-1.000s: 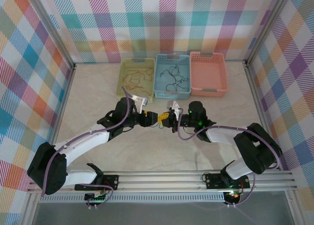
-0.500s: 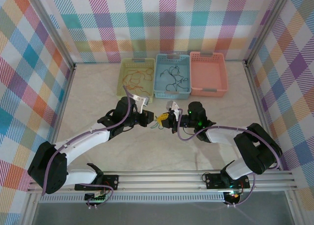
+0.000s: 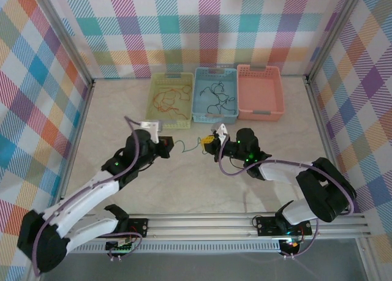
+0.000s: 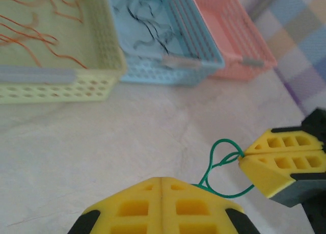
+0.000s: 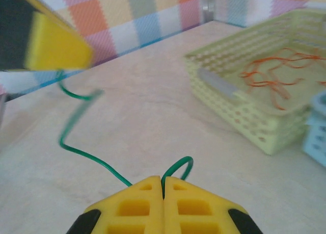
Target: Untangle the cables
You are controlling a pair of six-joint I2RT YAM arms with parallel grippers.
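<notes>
A thin dark green cable (image 3: 188,147) hangs slack between my two grippers over the table. My left gripper (image 3: 173,145) is shut on its left end; in the left wrist view the yellow pads (image 4: 132,208) meet and the cable (image 4: 220,157) comes out from behind their right side. My right gripper (image 3: 207,142) is shut on the other end, with a small loop of the cable (image 5: 184,163) sticking out past the pads. Red-orange cables (image 3: 170,97) lie in the yellow-green basket, black cables (image 3: 214,94) in the blue one.
Three baskets stand in a row at the back: yellow-green (image 3: 151,112), blue (image 3: 215,117) and pink (image 3: 260,114), the pink one holding nothing. Bare table lies in front of the baskets and to both sides of the arms. Checked walls close the cell.
My left gripper has drawn back to the left, away from the right one. The two were touching; now the green cable spans the gap between them.
</notes>
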